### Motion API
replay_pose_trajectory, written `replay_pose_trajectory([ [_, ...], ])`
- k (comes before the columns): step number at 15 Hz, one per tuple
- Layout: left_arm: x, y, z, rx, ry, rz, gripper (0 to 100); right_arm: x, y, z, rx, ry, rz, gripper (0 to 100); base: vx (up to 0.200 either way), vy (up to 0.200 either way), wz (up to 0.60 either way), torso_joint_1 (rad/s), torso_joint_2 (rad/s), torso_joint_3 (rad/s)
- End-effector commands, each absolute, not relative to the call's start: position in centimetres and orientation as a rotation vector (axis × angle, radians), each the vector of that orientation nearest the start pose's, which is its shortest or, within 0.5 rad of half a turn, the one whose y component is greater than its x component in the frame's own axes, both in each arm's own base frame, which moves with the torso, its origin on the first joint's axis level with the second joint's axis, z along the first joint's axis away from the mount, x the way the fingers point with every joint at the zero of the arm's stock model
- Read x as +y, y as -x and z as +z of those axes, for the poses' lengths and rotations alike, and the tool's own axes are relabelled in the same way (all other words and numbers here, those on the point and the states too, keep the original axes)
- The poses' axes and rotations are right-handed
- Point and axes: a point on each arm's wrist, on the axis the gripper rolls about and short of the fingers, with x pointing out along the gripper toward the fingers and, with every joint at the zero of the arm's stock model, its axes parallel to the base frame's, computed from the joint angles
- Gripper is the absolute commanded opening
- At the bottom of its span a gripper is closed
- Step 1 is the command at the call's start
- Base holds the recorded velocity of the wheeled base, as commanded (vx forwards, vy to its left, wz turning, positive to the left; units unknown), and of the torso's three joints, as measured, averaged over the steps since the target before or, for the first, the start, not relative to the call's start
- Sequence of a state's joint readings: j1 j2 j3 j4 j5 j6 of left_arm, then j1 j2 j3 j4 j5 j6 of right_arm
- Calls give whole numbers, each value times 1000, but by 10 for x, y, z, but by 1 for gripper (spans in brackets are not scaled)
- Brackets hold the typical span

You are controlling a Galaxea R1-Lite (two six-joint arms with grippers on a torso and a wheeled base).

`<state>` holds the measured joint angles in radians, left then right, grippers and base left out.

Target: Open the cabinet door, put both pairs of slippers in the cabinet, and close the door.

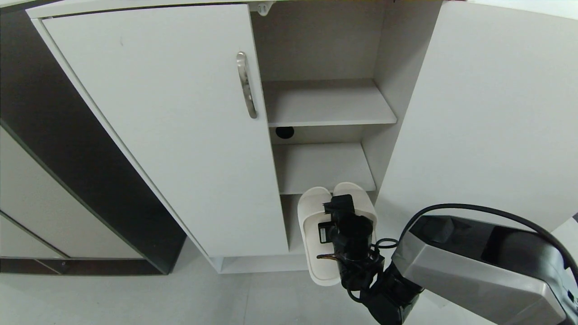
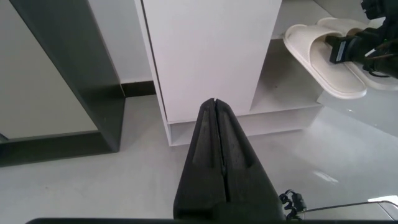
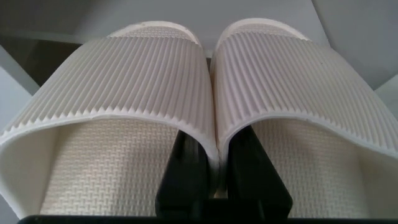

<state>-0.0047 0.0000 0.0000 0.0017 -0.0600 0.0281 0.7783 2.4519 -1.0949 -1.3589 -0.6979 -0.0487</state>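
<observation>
Cabinet [image 1: 397, 67]: right door [image 1: 487, 117] open, left door [image 1: 171, 126] shut.
Slippers [image 1: 314, 225]: one white pair, pinched by the adjoining straps in the right hand [image 1: 335, 208], at the mouth of the bottom compartment, not yet set down.
Left hand [image 2: 214, 109]: fingers pressed together, holding nothing, above the floor [image 2: 93, 180].
Likely outstanding: placing this pair, the second pair, closing the door.

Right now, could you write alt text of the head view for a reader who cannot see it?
The right pincer holds a pair of white slippers before the lower part of a white cabinet. Its right door stands open; its left door, with a metal handle, is shut.
</observation>
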Motion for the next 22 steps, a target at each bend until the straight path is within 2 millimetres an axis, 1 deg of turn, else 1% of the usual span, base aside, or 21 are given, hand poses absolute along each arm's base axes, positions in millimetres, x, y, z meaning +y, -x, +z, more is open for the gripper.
replay_pose_trajectory([
  [1,-1,23,75,2,-29,-64,0,299,-323,37,-4,47,81,0,0,0,0,0,0,0],
  [5,-1,23,75,2,-29,-64,0,296,-325,32,13,64,76,0,0,0,0,0,0,0],
  [8,-1,23,75,2,-28,-64,0,296,-326,31,18,68,74,0,200,0,0,-1,5,4],
  [13,-1,23,75,2,-28,-64,0,296,-327,36,5,57,71,0,200,0,0,5,3,0],
  [17,-1,23,75,2,-28,-64,0,295,-326,34,11,53,72,0,200,0,0,2,1,2],
  [19,-1,23,75,2,-28,-64,0,296,-326,34,10,52,74,0,0,0,0,0,0,0],
  [22,-1,23,75,2,-28,-64,0,297,-331,43,-15,29,69,0,0,0,0,0,0,0],
])
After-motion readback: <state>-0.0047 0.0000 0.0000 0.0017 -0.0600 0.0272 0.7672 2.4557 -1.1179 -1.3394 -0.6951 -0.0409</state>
